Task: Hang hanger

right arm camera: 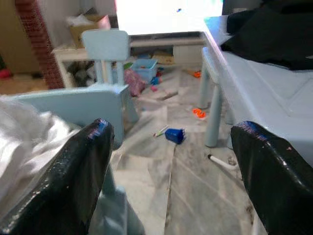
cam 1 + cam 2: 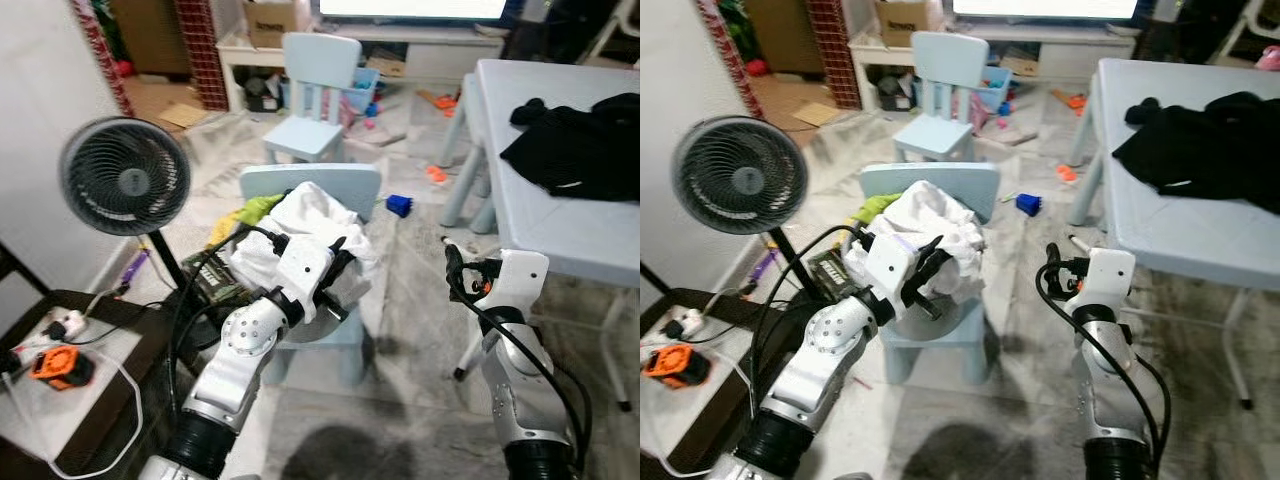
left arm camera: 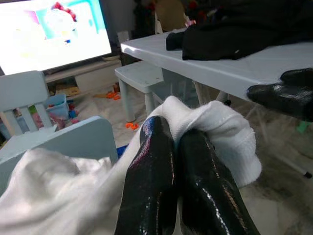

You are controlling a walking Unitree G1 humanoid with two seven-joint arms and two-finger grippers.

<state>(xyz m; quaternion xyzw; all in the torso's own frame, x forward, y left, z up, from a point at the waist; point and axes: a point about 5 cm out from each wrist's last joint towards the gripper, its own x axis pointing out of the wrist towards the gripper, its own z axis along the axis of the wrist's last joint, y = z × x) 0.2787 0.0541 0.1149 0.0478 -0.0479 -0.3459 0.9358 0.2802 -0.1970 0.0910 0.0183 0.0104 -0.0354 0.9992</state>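
Observation:
A crumpled white garment lies heaped on the seat of a small pale blue chair. My left gripper reaches over that seat and is shut on a fold of the white garment, the cloth bunched around its fingertips. My right gripper hangs in the air to the right of the chair, beside the pale blue table. Its two fingers stand wide apart with nothing between them.
A black garment lies on the table. A standing fan is close on the left, above a low dark stand with cables and an orange device. A second small chair and scattered toys lie beyond.

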